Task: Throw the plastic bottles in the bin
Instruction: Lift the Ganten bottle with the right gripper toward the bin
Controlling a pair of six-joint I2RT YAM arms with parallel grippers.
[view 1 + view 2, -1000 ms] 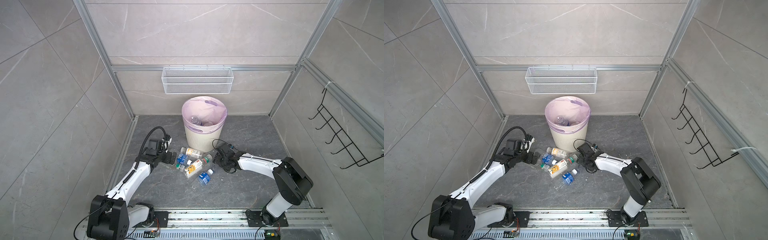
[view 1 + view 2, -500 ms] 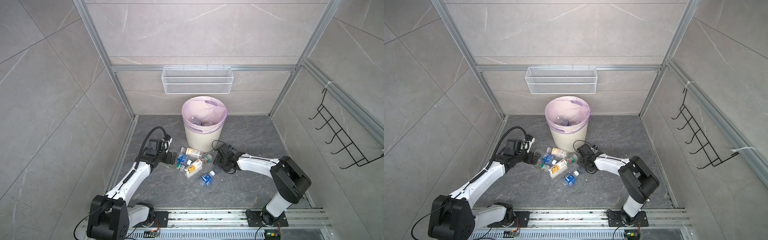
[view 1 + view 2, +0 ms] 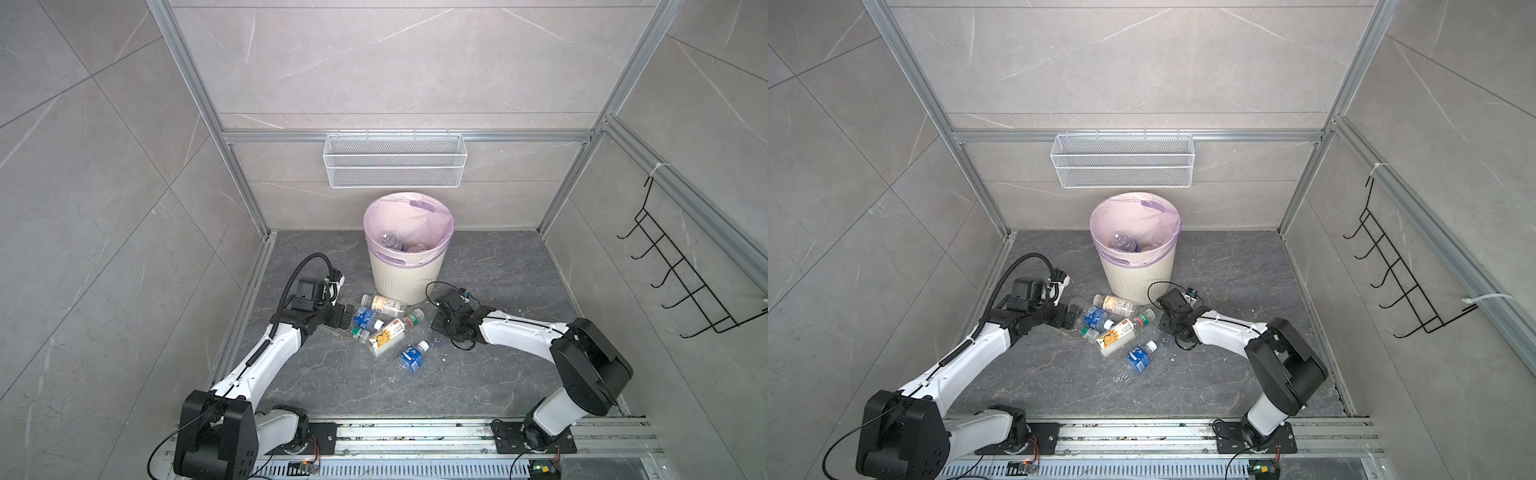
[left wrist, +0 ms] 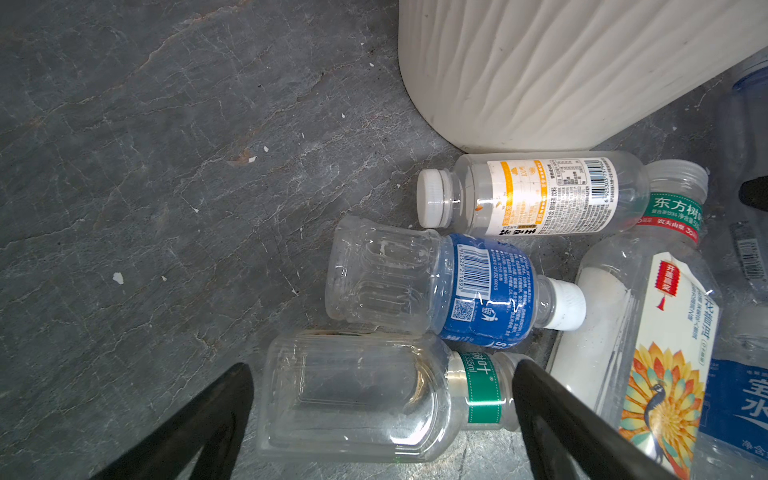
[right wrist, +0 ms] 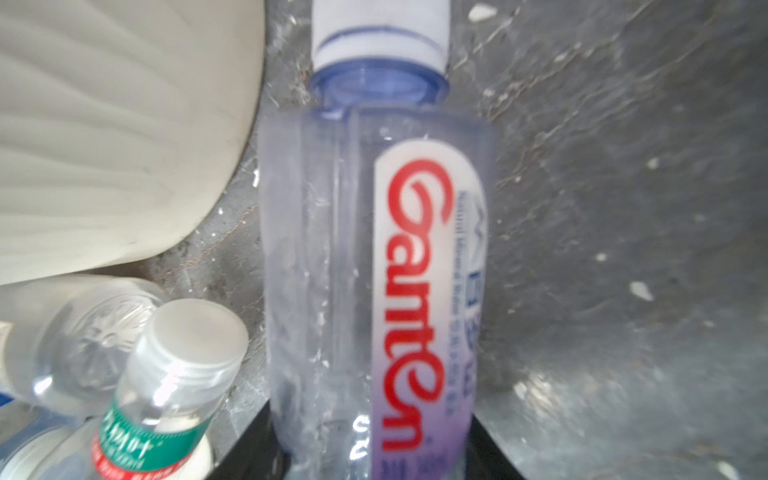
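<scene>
The right jaws grip a clear bottle (image 5: 316, 249) low on its body. It looks empty, light and squashy. The left jaws are open.

Blurred in the right wrist view, the purple-labelled bottle (image 5: 374, 270) ran off the edge at its base. The bin (image 3: 405, 276) half hid the bottles inside (image 3: 390, 242).

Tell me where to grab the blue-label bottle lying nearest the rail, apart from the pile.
Grip the blue-label bottle at its labelled middle, probably from straight above, jaws across its width: it lies on its side, floor showing along both long sides.
</scene>
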